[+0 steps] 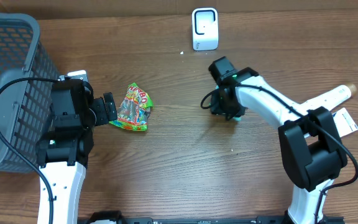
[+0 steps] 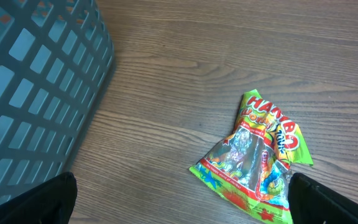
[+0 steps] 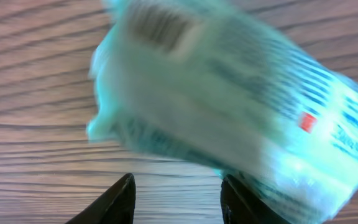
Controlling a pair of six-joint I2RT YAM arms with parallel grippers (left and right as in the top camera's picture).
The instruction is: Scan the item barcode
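smeared across my right wrist view, the teal packet (image 3: 229,106) lies just beyond the right gripper (image 3: 179,190), long axis running upper left to lower right with its barcode (image 3: 160,28) at the far end, though i cannot tell whether that gripper pinches it, while the scanner (image 1: 204,28) stands farther off and the left gripper (image 1: 110,108) gapes wide beside the candy bag (image 1: 133,109).

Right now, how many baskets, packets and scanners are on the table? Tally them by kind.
Basket: 1
Packets: 2, the Haribo bag and the teal packet
Scanner: 1
Total: 4
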